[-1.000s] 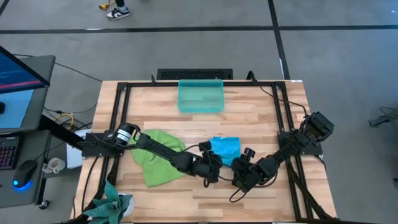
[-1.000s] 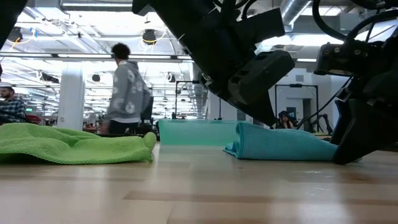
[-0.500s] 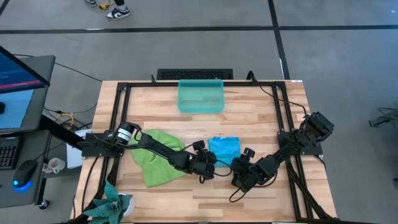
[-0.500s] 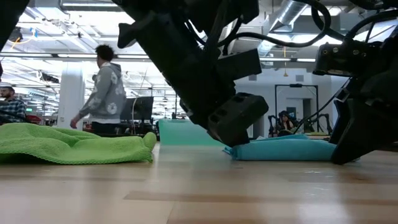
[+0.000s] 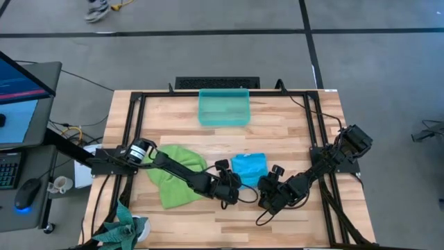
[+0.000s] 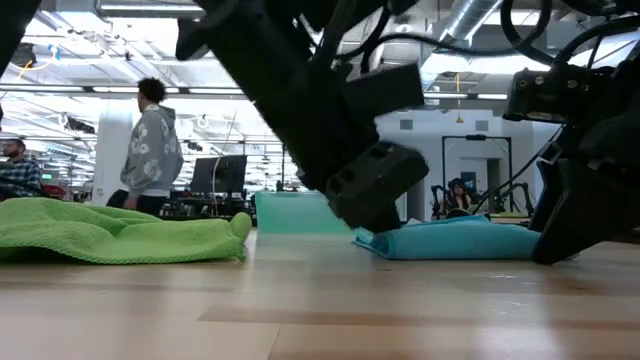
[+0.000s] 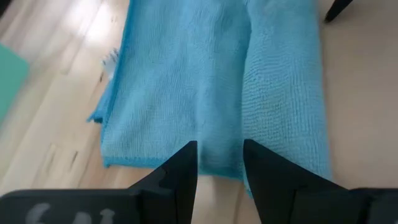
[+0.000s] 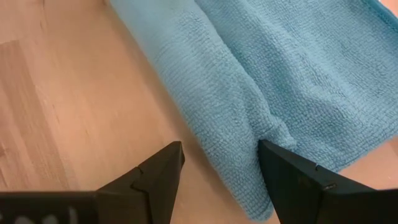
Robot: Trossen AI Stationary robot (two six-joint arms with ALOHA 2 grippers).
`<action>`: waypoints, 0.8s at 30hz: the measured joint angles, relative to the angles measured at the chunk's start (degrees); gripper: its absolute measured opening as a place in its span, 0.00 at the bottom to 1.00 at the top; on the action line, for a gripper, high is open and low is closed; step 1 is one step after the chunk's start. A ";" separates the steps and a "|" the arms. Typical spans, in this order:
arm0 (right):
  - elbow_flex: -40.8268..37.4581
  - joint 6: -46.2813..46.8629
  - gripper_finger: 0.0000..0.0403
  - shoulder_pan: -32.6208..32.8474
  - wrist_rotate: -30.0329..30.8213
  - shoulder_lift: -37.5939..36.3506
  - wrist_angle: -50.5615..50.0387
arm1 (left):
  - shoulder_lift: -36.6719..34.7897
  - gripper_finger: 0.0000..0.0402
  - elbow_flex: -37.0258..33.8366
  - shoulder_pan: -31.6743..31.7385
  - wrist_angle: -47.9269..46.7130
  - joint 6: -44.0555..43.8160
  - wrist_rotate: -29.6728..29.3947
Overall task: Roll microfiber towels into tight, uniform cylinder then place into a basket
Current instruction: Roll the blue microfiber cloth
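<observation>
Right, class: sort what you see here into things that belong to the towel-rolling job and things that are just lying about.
Belongs to the job:
- blue towel, with the left gripper and right gripper at its near edge
- green towel, crumpled, waiting
- basket, at the table's far edge

Just lying about:
- mouse, beside the table
- mug
- person in the room behind

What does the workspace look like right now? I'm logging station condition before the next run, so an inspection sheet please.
Surface: wooden table, black frame around it.
Job's things: blue towel folded flat near the front; green towel crumpled under the left arm; basket at the back edge, nothing seen inside.
Clutter: potted plant at the front left corner.
Grippers: left gripper open at the blue towel's near edge; right gripper open at its right edge.
Cables: black cable loops between the grippers.
Surroundings: monitor, mouse, person walking behind.
</observation>
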 joint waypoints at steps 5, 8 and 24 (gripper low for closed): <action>0.00 0.00 0.59 0.00 -0.01 -0.01 0.02 | -0.06 0.31 1.91 -0.98 -1.78 0.62 -1.32; 0.00 0.00 0.59 0.00 0.00 -0.02 0.02 | -0.11 0.31 3.92 -1.83 -4.38 1.68 -3.83; 0.00 0.00 0.59 0.00 -0.02 0.00 0.13 | -0.01 0.31 10.72 -5.51 -9.42 4.92 -0.02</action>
